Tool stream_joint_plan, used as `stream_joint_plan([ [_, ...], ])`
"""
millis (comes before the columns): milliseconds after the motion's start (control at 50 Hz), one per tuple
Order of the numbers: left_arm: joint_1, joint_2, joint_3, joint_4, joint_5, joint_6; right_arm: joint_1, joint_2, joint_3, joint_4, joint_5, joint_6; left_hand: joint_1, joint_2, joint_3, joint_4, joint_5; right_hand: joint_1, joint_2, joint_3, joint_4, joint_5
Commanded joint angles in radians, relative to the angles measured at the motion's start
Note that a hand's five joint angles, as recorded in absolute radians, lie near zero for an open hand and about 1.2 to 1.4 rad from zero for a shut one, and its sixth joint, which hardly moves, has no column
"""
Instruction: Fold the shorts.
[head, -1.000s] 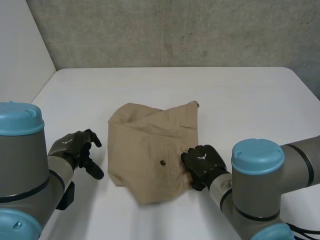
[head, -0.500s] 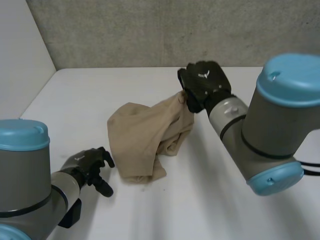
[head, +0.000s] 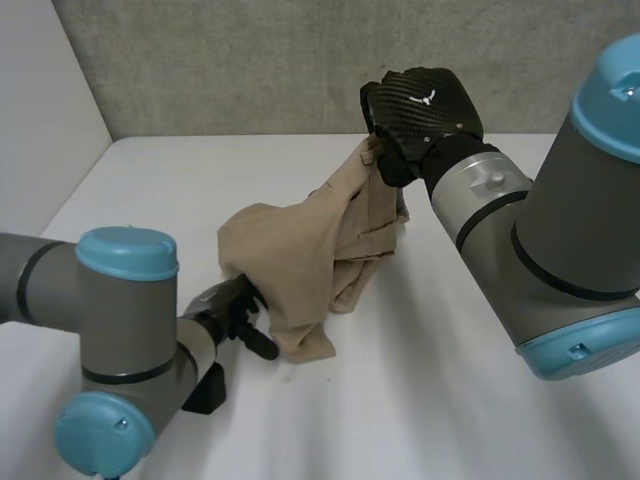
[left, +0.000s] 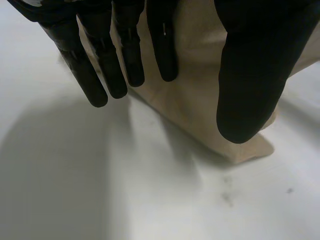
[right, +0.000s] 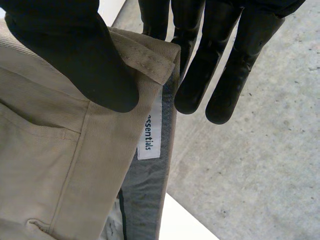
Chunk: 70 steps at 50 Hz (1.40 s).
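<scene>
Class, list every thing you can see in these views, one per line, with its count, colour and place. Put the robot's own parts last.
shorts: one, tan, waistband held up, the rest heaped on the table's middle
label: one, white with dark lettering, inside the grey-lined waistband, beside the right hand's thumb
table: one, white, under the shorts
wall: one, grey concrete, behind the table
side wall: one, white, at the table's left
arms: two, grey with light-blue caps, left arm and right arm at the table's near side
left hand: one, black, open, low at the shorts' near edge
right hand: one, black, raised, pinching the waistband between thumb and fingers
</scene>
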<state>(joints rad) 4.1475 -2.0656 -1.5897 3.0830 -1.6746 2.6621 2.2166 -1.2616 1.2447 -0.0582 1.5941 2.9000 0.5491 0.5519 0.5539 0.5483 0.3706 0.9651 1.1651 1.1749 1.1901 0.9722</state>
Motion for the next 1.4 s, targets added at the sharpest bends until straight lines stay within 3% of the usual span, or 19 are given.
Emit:
stream_joint_plan([
  [20, -0.058, -0.051, 0.08, -0.003, 0.082, -0.094, -0.003, -0.002, -0.005, 0.0, 0.001, 0.001, -0.059, -0.062, -0.064, -0.059, -0.056, 0.431, 0.231, 0.221, 0.206, 0.25],
  [120, -0.064, -0.117, 0.146, 0.003, 0.138, -0.126, -0.005, -0.004, -0.007, 0.0, 0.001, 0.002, -0.025, -0.027, -0.029, -0.024, -0.021, 0.431, 0.231, 0.221, 0.206, 0.25],
  [240, -0.064, -0.269, 0.315, -0.021, 0.089, -0.119, -0.015, -0.031, 0.002, 0.001, 0.003, 0.015, 0.846, 0.843, 0.841, 0.847, 0.85, 0.431, 0.231, 0.221, 0.206, 0.25],
  [320, -0.035, -0.222, 0.326, -0.073, 0.006, -0.079, -0.041, -0.044, 0.012, 0.029, 0.001, -0.007, 0.847, 0.844, 0.842, 0.848, 0.851, 0.431, 0.231, 0.221, 0.206, 0.25],
  [360, 0.006, -0.121, 0.303, -0.09, -0.011, -0.039, -0.072, -0.039, 0.01, 0.09, -0.008, -0.036, 0.847, 0.844, 0.842, 0.848, 0.851, 0.431, 0.231, 0.221, 0.206, 0.25],
  [420, 0.048, -0.016, 0.254, -0.09, -0.007, 0.021, -0.106, -0.032, 0.009, 0.144, -0.013, -0.071, 0.847, 0.844, 0.842, 0.848, 0.851, 0.431, 0.231, 0.221, 0.206, 0.25],
  [520, 0.112, 0.192, 0.18, -0.099, 0.015, 0.229, -0.132, -0.032, 0.009, 0.221, -0.009, -0.169, 0.847, 0.844, 0.842, 0.848, 0.851, 0.431, 0.231, 0.221, 0.206, 0.25],
  [580, 0.118, 0.242, 0.169, -0.102, 0.019, 0.294, -0.135, -0.039, 0.009, 0.254, -0.003, -0.225, 0.847, 0.844, 0.842, 0.848, 0.851, 0.431, 0.231, 0.221, 0.206, 0.25],
  [600, 0.122, 0.302, 0.154, -0.125, 0.026, 0.388, -0.135, -0.039, 0.009, 0.28, 0.0, -0.263, 0.847, 0.844, 0.842, 0.848, 0.851, 0.431, 0.231, 0.221, 0.206, 0.25],
  [680, 0.123, 0.392, 0.129, -0.226, 0.039, 0.548, -0.132, -0.068, 0.013, 0.383, 0.006, -0.353, 0.847, 0.844, 0.842, 0.848, 0.851, 0.431, 0.231, 0.221, 0.206, 0.25],
  [840, 0.114, 0.568, 0.065, -0.446, 0.049, 0.765, -0.121, -0.189, 0.061, 0.676, 0.004, -0.478, 0.847, 0.844, 0.842, 0.848, 0.851, 0.431, 0.231, 0.221, 0.206, 0.25],
  [920, 0.112, 0.644, 0.066, -0.468, 0.049, 0.792, -0.133, -0.26, 0.033, 0.709, -0.005, -0.483, 0.847, 0.844, 0.842, 0.848, 0.851, 0.431, 0.231, 0.221, 0.206, 0.25],
  [960, 0.117, 0.743, 0.1, -0.46, 0.055, 0.812, -0.133, -0.304, 0.003, 0.683, -0.005, -0.479, 0.847, 0.844, 0.842, 0.848, 0.851, 0.431, 0.231, 0.221, 0.206, 0.25],
  [1040, 0.118, 0.783, 0.187, -0.458, 0.073, 0.808, -0.135, -0.372, -0.054, 0.615, -0.005, -0.431, 0.847, 0.844, 0.842, 0.848, 0.851, 0.431, 0.231, 0.221, 0.206, 0.25],
  [1200, 0.123, 0.794, 0.338, -0.423, 0.067, 0.777, -0.135, -0.4, -0.166, 0.529, -0.002, -0.301, 0.847, 0.844, 0.842, 0.848, 0.851, 0.431, 0.231, 0.221, 0.206, 0.25],
  [1280, 0.134, 0.791, 0.367, -0.279, 0.053, 0.713, -0.141, -0.4, -0.172, 0.45, 0.004, -0.286, 0.847, 0.844, 0.842, 0.848, 0.851, 0.431, 0.231, 0.221, 0.206, 0.25],
  [1400, 0.164, 0.763, 0.343, -0.234, 0.05, 0.702, -0.164, -0.375, -0.154, 0.383, 0.02, -0.283, 0.847, 0.844, 0.842, 0.848, 0.851, 0.431, 0.231, 0.221, 0.206, 0.25],
])
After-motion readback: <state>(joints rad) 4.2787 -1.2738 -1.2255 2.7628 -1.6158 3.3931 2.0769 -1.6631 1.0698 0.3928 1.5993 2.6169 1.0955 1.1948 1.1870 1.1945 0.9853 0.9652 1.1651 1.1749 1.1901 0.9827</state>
